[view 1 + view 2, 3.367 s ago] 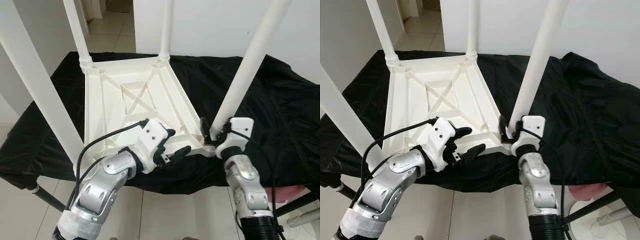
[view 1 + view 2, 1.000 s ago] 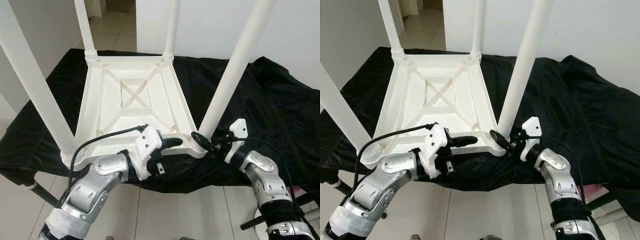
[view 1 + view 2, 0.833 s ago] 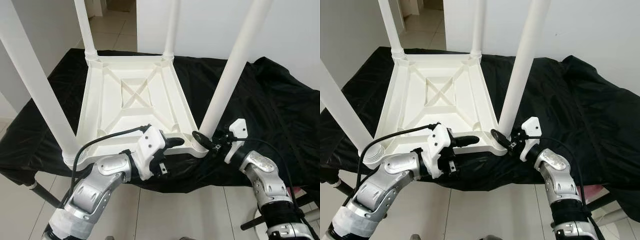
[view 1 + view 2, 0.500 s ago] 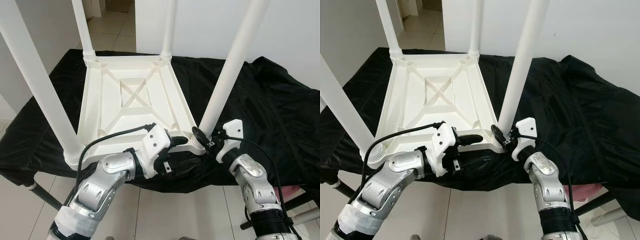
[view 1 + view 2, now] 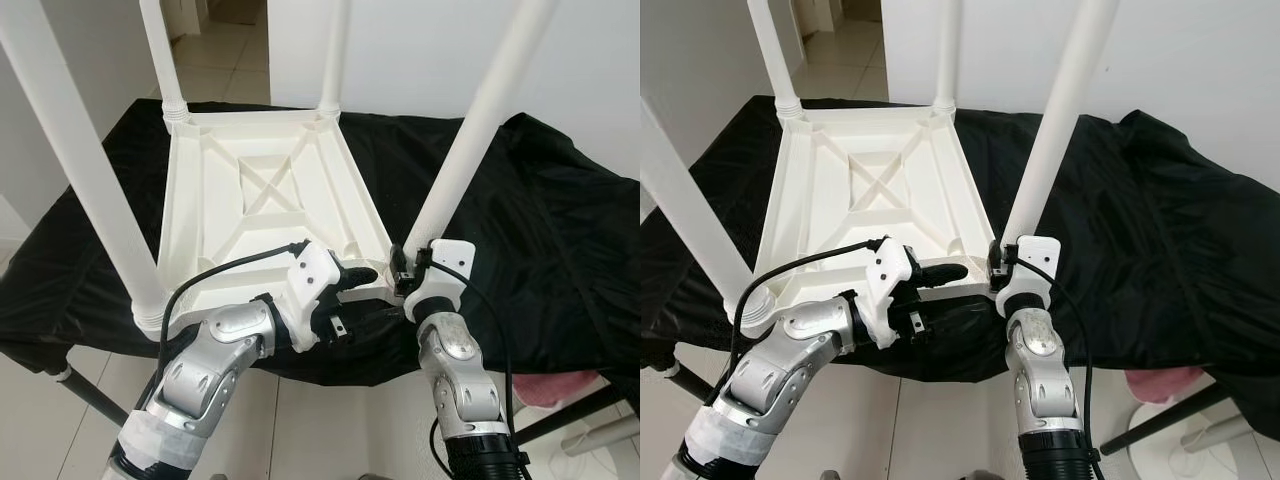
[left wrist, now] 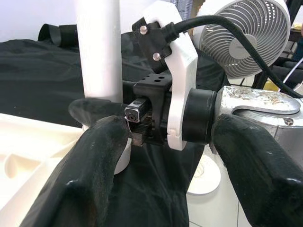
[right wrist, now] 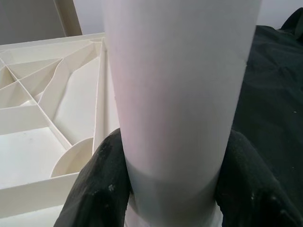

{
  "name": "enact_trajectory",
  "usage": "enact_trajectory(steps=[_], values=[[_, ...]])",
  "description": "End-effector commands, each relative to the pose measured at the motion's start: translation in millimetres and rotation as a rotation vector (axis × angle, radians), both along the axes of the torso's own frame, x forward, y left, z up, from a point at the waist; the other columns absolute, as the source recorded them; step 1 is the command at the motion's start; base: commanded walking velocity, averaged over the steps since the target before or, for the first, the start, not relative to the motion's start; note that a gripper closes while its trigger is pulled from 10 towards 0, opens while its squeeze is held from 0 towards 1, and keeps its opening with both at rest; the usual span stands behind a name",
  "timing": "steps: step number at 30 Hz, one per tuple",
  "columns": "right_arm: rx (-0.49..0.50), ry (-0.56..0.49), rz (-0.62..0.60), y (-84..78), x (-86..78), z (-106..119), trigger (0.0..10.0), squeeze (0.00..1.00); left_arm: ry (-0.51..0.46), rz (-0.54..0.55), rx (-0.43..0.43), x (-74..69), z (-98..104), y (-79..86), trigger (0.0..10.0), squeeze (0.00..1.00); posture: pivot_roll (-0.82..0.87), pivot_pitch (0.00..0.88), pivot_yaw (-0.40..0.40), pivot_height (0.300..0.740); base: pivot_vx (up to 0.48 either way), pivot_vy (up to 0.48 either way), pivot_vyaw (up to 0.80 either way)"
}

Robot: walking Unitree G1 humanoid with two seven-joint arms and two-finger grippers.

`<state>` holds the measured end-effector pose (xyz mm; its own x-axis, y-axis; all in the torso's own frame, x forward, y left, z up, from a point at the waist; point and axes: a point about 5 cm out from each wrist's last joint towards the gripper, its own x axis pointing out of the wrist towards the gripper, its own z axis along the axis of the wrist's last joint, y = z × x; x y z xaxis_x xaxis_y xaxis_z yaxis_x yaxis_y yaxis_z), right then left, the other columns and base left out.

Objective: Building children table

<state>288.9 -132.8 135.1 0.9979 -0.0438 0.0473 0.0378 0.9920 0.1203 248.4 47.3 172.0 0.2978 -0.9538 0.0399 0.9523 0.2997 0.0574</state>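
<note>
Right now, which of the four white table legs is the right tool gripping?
The near right leg, at its base by the tabletop's near corner. The right tool straddles it; the other three stand untouched.

A home is showing here: pale floor tiles point(image 5: 225, 70) are running through an open doorway point(image 5: 235, 12) beyond plain white walls point(image 5: 1200, 60). A standing fan point(image 6: 246, 35) is sitting past the edge of a black-draped table point(image 5: 560, 230).

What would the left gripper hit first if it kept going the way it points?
Probably the right gripper: it sits straight ahead between the left gripper fingers, clamped on the white table leg. Depth between them is unclear.
</note>
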Motion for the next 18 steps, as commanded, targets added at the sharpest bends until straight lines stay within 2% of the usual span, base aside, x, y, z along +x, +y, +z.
enact_trajectory(steps=[1, 7, 8, 10, 12, 16, 18], values=[[0.086, -0.003, 0.015, 9.0, -1.5, 2.8, 10.0, 0.0, 0.019, 0.083, -0.005, 4.4, -0.4, 0.8, 10.0, 0.0, -0.07, 0.0, -0.007, 0.74, 0.0, 0.0, 0.0], [0.078, -0.015, 0.052, 11.2, -3.4, 6.0, 10.0, 0.0, 0.022, 0.062, 0.004, 2.7, -1.5, 0.2, 10.0, 0.0, -0.07, 0.0, -0.012, 0.74, 0.0, 0.0, 0.0], [0.066, -0.031, 0.082, 8.4, -3.9, 8.1, 10.0, 1.0, 0.019, 0.054, 0.011, 2.3, -2.0, 0.8, 10.0, 0.0, -0.07, 0.0, -0.014, 0.74, 0.0, 0.0, 0.0], [0.047, -0.052, 0.11, 3.2, -4.4, 10.6, 10.0, 1.0, 0.017, 0.051, 0.015, 2.3, -2.0, 1.3, 10.0, 0.0, -0.07, 0.0, -0.013, 0.74, 0.0, 0.0, 0.0], [0.008, -0.076, 0.157, -15.1, -3.9, 14.1, 10.0, 1.0, 0.013, 0.046, 0.023, 2.2, -1.7, 1.8, 10.0, 0.0, -0.07, 0.0, -0.016, 0.74, 0.0, 0.0, 0.0], [-0.001, -0.077, 0.161, -21.1, -3.7, 14.7, 10.0, 1.0, 0.013, 0.043, 0.025, 2.1, -1.8, 1.5, 10.0, 0.0, -0.07, 0.0, -0.014, 0.74, 0.0, 0.0, 0.0], [-0.035, -0.078, 0.225, -30.3, -2.1, 15.3, 10.0, 1.0, 0.005, 0.033, 0.033, 0.9, -2.1, 0.3, 10.0, 0.0, -0.07, 0.0, -0.014, 0.74, 0.0, 0.0, 0.0]])
